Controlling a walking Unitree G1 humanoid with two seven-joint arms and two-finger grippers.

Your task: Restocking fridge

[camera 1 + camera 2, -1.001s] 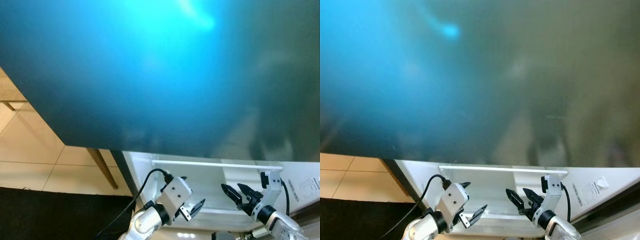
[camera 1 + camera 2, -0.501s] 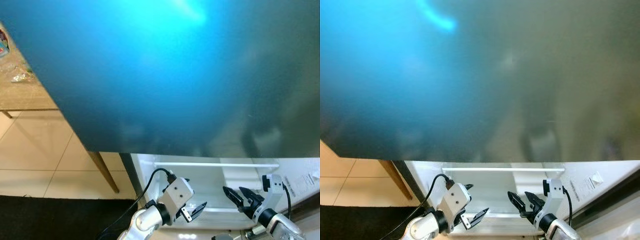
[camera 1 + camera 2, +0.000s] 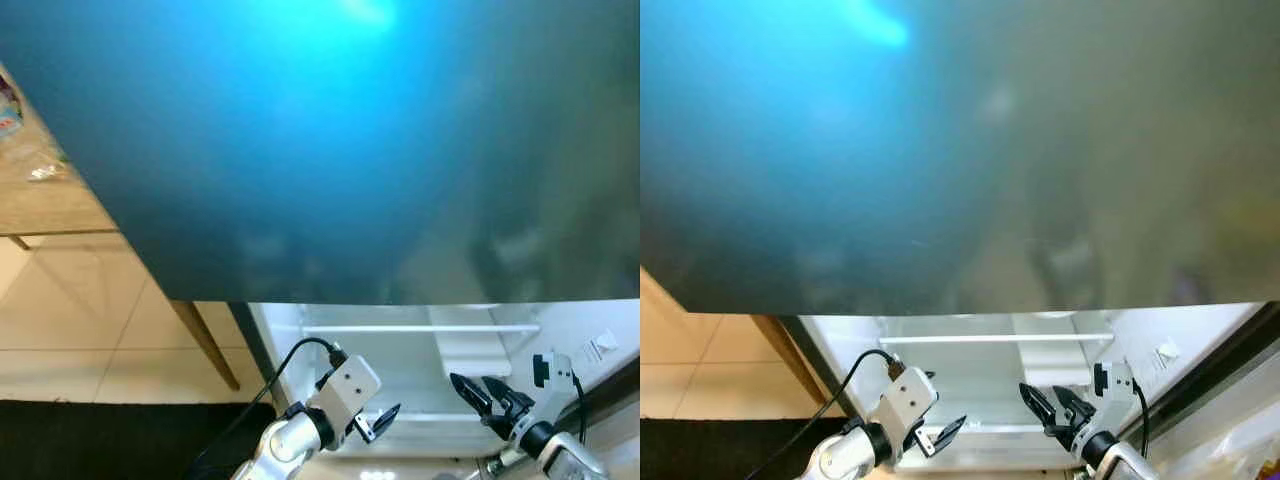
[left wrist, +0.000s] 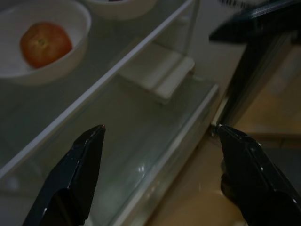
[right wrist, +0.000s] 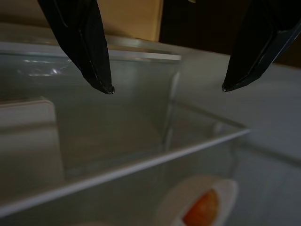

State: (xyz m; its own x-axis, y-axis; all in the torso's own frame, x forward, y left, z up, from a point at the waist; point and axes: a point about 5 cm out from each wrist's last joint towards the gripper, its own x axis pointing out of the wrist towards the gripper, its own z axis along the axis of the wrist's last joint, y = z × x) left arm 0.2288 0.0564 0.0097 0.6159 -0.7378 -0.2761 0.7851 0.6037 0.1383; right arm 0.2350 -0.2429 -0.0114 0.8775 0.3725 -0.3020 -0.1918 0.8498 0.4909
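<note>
A big glossy teal-grey fridge panel (image 3: 330,150) hangs over the upper scene. Below it lies the white fridge interior with a shelf rail (image 3: 420,328). My left gripper (image 3: 378,420) is open, held low in front of the interior. My right gripper (image 3: 478,392) is open beside it, to the right. In the left wrist view, the open left gripper (image 4: 160,134) faces a glass shelf (image 4: 117,70) bearing a white bowl (image 4: 80,19) with a red-orange fruit (image 4: 45,43). The right wrist view has the right gripper (image 5: 168,88) above a white bowl (image 5: 188,193) holding an orange fruit (image 5: 202,209).
A wooden table (image 3: 40,190) with small items stands at the left, its leg (image 3: 205,345) close to the fridge. Beige floor tiles (image 3: 80,320) and a black mat (image 3: 100,440) lie below. A second white bowl (image 4: 122,4) sits further along the shelf.
The whole picture has shifted, so the camera moved. Both grippers sit a little lower in the picture and stay open with nothing held.
</note>
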